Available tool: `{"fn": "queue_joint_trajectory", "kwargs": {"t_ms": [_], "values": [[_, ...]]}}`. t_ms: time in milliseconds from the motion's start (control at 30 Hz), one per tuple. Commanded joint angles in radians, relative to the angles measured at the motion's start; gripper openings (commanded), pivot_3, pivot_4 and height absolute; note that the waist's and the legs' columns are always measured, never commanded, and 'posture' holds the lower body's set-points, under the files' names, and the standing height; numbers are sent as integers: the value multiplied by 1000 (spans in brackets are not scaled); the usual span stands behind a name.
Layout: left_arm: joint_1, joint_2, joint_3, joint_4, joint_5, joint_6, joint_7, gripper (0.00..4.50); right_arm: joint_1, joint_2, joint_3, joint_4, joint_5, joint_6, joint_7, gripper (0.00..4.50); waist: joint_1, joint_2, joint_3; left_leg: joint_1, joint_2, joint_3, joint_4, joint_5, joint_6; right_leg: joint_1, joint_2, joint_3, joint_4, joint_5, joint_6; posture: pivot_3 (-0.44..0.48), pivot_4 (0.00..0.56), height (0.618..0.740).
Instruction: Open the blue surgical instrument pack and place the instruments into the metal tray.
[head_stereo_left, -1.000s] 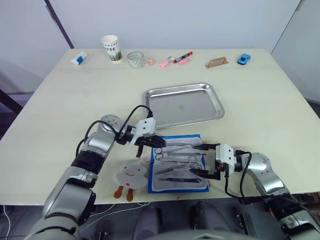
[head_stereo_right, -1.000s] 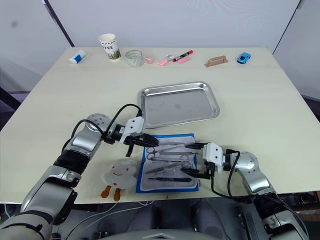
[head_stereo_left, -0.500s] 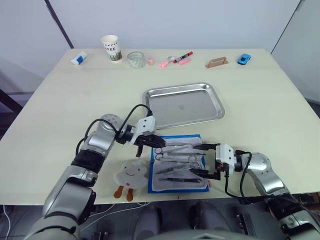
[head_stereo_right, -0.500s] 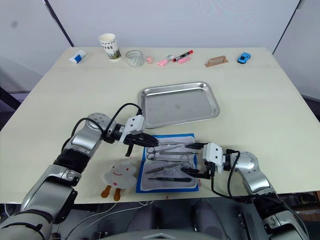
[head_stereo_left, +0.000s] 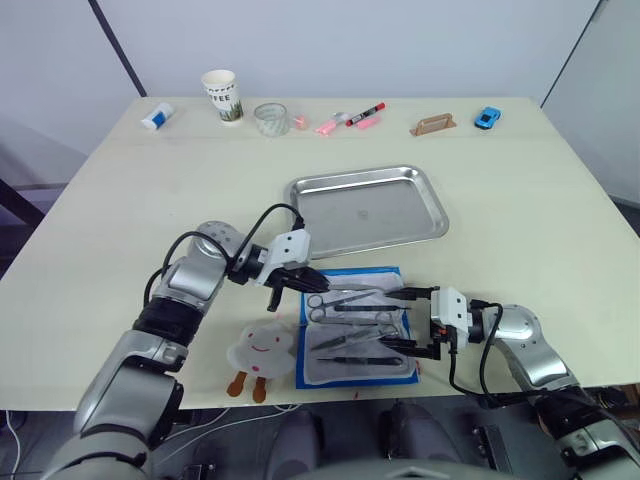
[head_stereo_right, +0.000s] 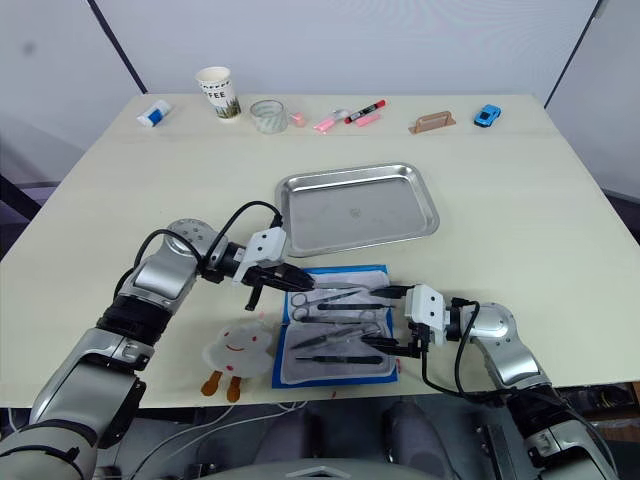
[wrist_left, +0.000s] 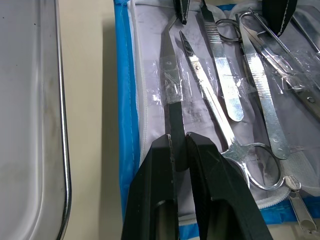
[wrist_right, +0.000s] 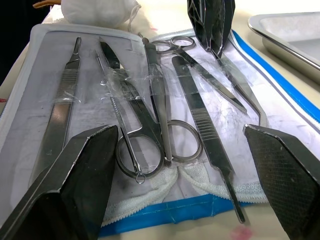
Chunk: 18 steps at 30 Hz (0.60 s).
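The blue surgical instrument pack (head_stereo_left: 330, 371) lies open near the table's front edge, grey-white lining up. Several instruments (head_stereo_left: 352, 320) lie in it under clear straps: scissors (wrist_left: 223, 131), forceps (wrist_left: 224, 85) and other slim tools. My left gripper (head_stereo_left: 304, 284) is at the pack's far left corner, shut on a slim dark-handled instrument (wrist_left: 170, 75) that still lies on the lining. At the pack's right edge my right gripper (head_stereo_left: 393, 321) is wide open, its fingers (wrist_right: 75, 170) on either side of the instrument handles. The metal tray (head_stereo_left: 395, 215) stands just beyond the pack with nothing in it.
A white plush toy (head_stereo_left: 262, 346) lies left of the pack. Along the far edge are a small white and blue bottle (head_stereo_left: 156, 116), a paper cup (head_stereo_left: 223, 95), a glass (head_stereo_left: 270, 118), pink and red markers (head_stereo_left: 352, 118), a brown block (head_stereo_left: 435, 124) and a blue toy car (head_stereo_left: 487, 117).
My left arm has shifted a little and its elbow has risen, while its gripper stays at the pack's far left corner. The right arm has not moved.
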Motion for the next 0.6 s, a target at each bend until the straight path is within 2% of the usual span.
{"fn": "queue_joint_trajectory", "kwargs": {"t_ms": [33,367,600], "values": [[-8,25,0,-39,7,21,-23,36,29,-17,32,78,-80,72,-34,4389,-1,0,0,0,0,0,0,0,0,0,0,0,0,0,0,0,150,725],[-16,40,-8,-42,14,45,-23,36,26,-24,37,69,-92,105,-41,4389,-1,0,0,0,0,0,0,0,0,0,0,0,0,0,0,0,150,725],[-60,13,-18,15,31,22,-27,36,21,-25,38,71,-98,118,-49,4389,-1,0,0,0,0,0,0,0,0,0,0,0,0,0,0,0,150,725]]}}
